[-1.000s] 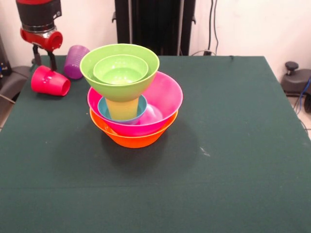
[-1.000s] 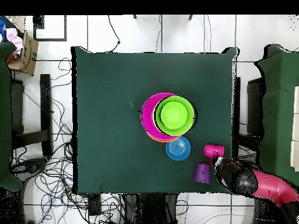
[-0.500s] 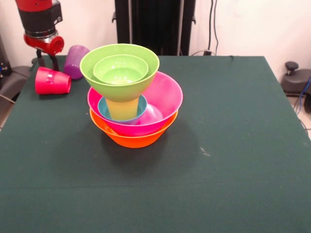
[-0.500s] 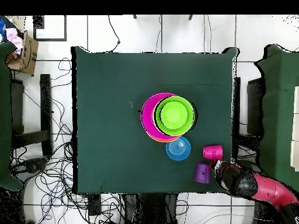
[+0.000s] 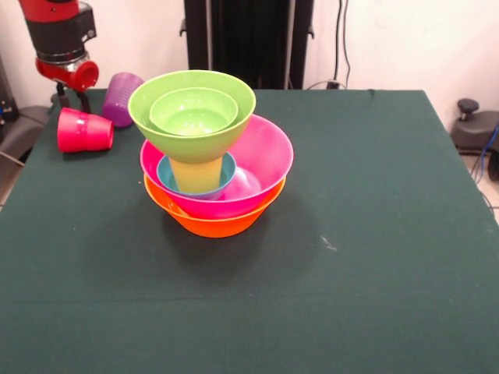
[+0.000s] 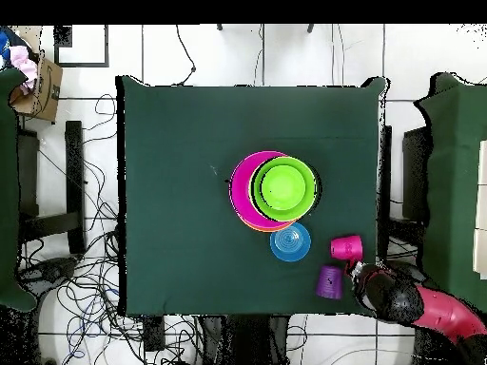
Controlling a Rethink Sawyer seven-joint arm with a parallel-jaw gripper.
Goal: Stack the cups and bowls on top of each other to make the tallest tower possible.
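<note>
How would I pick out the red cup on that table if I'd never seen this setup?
Start from the tower of nested bowls in the middle of the green table, then look to the table's corner beneath the red and black gripper. Two cups are there: the red cup lies on its side, nearer the front view's camera than the purple cup.

A dark green cloth-covered table (image 5: 374,234) carries everything. Directly on it rest the orange bowl (image 5: 214,224) under the stack, a red cup (image 5: 83,130) on its side and a purple cup (image 5: 122,98) just beside it.
</note>
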